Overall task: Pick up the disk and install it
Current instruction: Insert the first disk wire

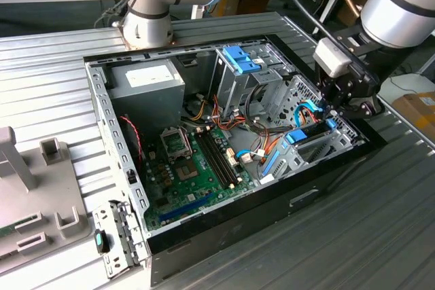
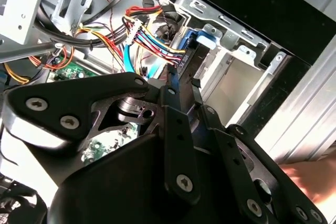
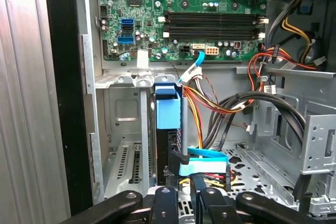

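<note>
your disk (image 3: 169,109) stands on edge in the drive cage (image 3: 123,124) at the front corner of the open computer case (image 1: 109,134). in the first wrist view you look along its length: the blue carrier end faces you, and the dark body of the drive runs down from it between the cage's grey metal walls. in the exterior view the same disk (image 1: 307,134) shows as a blue-edged slab sunk in the cage at the exterior view's right.

your gripper (image 1: 353,96) sits directly over that cage. in the first wrist view its black fingers (image 3: 167,205) come together narrowly at the near end of the disk, close against it. whether they actually pinch it you cannot tell. in the second wrist view the black finger links (image 2: 176,129) cover most of what lies beneath, with the blue carrier (image 2: 191,43) just past the tips.

beside the disk, a flat light blue data cable (image 3: 202,167) and a bundle of red, yellow and black wires (image 3: 210,103) cross the case floor. beyond the cage lies the green motherboard (image 3: 173,3) with its black memory slots (image 3: 212,22). a grey power supply box (image 1: 146,81) fills the far corner of the case. the case rests on a ribbed metal table (image 1: 41,66).
</note>
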Controlling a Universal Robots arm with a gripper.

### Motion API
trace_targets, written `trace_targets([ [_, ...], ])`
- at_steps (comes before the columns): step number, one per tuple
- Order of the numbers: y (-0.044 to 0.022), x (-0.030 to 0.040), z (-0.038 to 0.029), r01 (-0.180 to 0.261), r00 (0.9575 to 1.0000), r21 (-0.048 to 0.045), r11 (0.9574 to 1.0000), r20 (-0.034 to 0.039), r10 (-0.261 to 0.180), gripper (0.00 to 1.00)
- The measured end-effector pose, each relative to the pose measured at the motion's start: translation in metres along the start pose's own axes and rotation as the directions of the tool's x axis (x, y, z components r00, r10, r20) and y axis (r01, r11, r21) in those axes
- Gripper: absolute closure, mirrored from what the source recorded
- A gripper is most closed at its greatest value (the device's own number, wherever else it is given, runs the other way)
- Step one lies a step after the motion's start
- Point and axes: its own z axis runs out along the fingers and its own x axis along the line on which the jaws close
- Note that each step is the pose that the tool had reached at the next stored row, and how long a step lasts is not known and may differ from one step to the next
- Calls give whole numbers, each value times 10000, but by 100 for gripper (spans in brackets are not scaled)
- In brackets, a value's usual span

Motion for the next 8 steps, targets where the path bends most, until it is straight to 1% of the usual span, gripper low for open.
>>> trace_targets([
  [1,-4,-3,-23,-35,10000,3,10000,-7,35,76],
  [2,-4,-3,-27,-51,10000,5,10000,-8,51,76],
  [8,-6,-3,-28,-82,10000,0,10000,-19,82,76],
])
